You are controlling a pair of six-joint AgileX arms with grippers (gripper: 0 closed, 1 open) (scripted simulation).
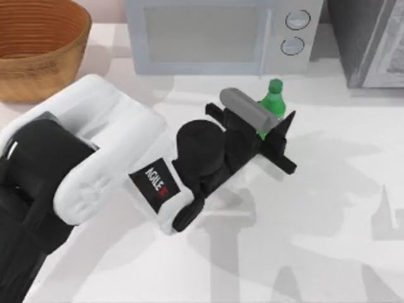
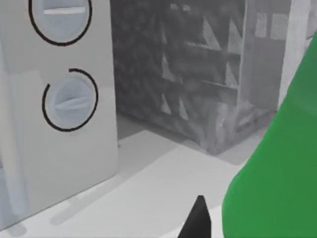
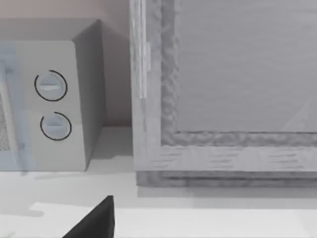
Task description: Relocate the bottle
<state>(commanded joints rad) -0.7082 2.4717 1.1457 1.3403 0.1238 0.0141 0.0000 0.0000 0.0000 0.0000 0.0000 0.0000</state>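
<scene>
Top view has my left gripper (image 1: 273, 129) around the bottle (image 1: 273, 101) by the microwave (image 1: 214, 35); grasp state I cannot tell, relocation not begun.

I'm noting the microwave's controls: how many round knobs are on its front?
2. Both sit on the microwave's right-hand panel at the back of the table: the upper knob and the lower knob just beneath it, behind the bottle.

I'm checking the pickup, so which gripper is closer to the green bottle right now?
Left. The left gripper is right at the bottle, near the microwave, with the bottle looming beside it in the left wrist view. The right arm is parked, facing the microwave from farther off.
</scene>
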